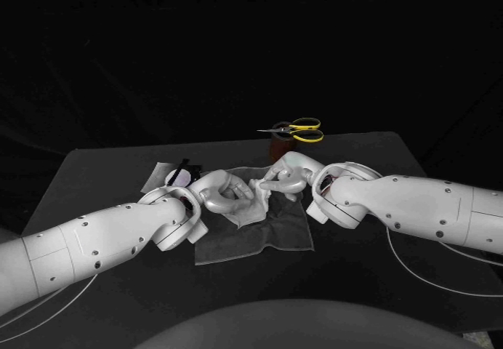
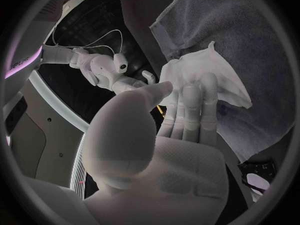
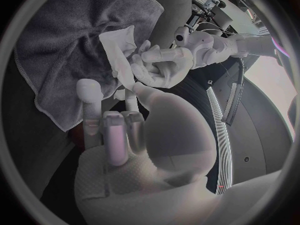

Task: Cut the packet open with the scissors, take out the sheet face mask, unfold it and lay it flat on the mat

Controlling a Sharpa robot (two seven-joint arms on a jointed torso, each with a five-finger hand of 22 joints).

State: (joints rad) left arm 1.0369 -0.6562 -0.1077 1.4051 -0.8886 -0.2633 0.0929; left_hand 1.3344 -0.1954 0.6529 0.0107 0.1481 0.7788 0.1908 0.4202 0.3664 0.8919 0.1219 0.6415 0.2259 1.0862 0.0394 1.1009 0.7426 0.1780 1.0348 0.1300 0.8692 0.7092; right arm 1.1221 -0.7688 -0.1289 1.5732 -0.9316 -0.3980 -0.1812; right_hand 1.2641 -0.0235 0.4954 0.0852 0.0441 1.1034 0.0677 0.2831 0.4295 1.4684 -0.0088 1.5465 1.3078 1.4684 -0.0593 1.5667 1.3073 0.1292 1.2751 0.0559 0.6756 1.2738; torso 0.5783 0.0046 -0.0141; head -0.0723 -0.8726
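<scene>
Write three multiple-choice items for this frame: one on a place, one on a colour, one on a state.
1. Where are the scissors? A in a drawer; B on the holder at the table's far side; C on the floor.
2. Their handles are: A red; B blue; C yellow.
3. The sheet mask is: A lying flat, untouched; B cut in two; C held by the left hand over the mat.
Answers: B, they lie across the top of the brown holder; C, yellow loops show; C, the white sheet is in its fingers.

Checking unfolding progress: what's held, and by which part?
The left hand holds the sheet mask by one edge; the right hand grips it too.
</scene>
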